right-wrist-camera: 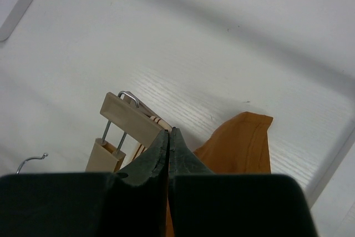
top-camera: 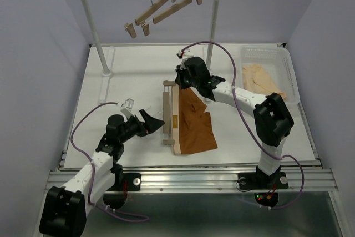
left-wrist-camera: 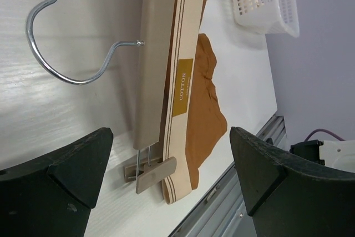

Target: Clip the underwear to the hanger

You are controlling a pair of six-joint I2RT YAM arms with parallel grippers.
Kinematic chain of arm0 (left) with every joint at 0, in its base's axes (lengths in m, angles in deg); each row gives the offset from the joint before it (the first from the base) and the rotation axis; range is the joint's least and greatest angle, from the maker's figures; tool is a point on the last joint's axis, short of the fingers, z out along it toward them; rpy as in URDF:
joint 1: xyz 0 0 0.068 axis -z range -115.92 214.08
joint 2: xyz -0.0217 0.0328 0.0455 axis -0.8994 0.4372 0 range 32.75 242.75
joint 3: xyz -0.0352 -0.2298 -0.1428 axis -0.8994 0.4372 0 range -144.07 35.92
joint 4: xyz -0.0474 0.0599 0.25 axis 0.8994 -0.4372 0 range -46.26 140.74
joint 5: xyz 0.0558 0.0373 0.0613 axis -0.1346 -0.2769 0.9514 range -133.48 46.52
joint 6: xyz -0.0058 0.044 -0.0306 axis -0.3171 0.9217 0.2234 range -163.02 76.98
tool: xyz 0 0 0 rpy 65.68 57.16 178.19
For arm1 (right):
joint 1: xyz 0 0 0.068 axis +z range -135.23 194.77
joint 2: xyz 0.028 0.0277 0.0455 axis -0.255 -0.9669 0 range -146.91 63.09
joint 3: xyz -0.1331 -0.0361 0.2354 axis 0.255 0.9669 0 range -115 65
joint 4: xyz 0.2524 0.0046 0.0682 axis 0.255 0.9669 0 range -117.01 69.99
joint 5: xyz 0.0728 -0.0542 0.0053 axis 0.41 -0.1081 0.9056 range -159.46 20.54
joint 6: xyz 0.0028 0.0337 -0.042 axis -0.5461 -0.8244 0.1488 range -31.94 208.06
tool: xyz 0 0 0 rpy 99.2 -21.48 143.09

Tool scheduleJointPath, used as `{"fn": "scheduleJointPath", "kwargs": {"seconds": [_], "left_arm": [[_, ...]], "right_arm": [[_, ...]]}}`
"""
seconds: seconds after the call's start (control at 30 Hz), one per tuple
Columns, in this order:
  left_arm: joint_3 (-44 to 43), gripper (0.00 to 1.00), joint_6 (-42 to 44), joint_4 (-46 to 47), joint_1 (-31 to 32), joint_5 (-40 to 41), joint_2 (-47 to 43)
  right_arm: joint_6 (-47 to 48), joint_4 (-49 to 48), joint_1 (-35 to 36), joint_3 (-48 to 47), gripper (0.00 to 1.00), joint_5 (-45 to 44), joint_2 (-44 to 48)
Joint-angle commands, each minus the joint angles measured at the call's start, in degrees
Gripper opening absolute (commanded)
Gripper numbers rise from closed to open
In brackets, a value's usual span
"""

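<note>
The hanger (top-camera: 166,112) slants up off the table at its far end, its wire hook (top-camera: 156,123) pointing left. The rust-brown underwear (top-camera: 195,126) is beside it, its tan waistband (top-camera: 176,120) along the bar. In the left wrist view, the near clip (left-wrist-camera: 155,174) overlaps the waistband (left-wrist-camera: 186,76) edge, beside the bar (left-wrist-camera: 157,54), hook (left-wrist-camera: 66,48) and underwear (left-wrist-camera: 206,98). My left gripper (left-wrist-camera: 172,178) is open and empty, hovering near the hook (top-camera: 151,121). My right gripper (right-wrist-camera: 168,135) is shut, its tips at the waistband beside the far clip (right-wrist-camera: 128,116); the waistband's corner is pinched between them.
Two more wooden hangers (top-camera: 161,9) hang on the white rail at the back. A white basket (top-camera: 288,79) with pale cream garments (top-camera: 260,79) stands at the back right and also shows in the left wrist view (left-wrist-camera: 260,4). The table's front edge lies close below the underwear.
</note>
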Motion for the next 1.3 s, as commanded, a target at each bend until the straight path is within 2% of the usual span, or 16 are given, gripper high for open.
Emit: {"fn": "scheduleJointPath", "kwargs": {"seconds": [0.0,0.3,0.47,0.67,0.93,1.1,1.2,1.23,1.27], "left_arm": [[1.0,0.99,0.0,5.5,0.6,0.3,1.6],[-1.2,0.99,0.8,12.9,3.4,1.7,14.8],[-2.4,0.99,4.1,15.1,3.3,2.0,17.2],[-1.2,0.99,6.3,23.8,3.3,-3.1,21.3],[-3.6,0.98,7.3,30.8,3.6,-7.9,31.3],[-3.9,0.83,6.6,34.1,3.8,-10.6,32.7],[-3.5,0.63,6.8,35.2,3.8,-11.7,31.5],[-3.3,0.53,7.0,35.3,3.8,-12.4,31.1],[-3.3,0.50,7.1,35.3,3.8,-12.6,30.7]], "right_arm": [[-0.1,-3.2,-0.1,-0.5,0.01,0.9,4.0],[0.4,-4.8,-0.1,1.3,0.01,2.0,6.1],[1.1,-5.7,-0.1,2.7,0.01,5.0,7.1],[1.7,-6.3,-0.1,2.8,0.01,6.1,6.9],[1.8,-6.8,-0.1,2.9,0.01,7.1,7.2],[1.8,-6.7,-0.1,3.2,0.01,7.2,7.4],[1.2,-6.7,-0.1,3.0,0.01,6.3,7.2],[1.0,-6.7,-0.1,2.9,0.01,6.3,7.2],[0.7,-6.7,-0.1,2.8,0.01,6.2,7.0]]}}
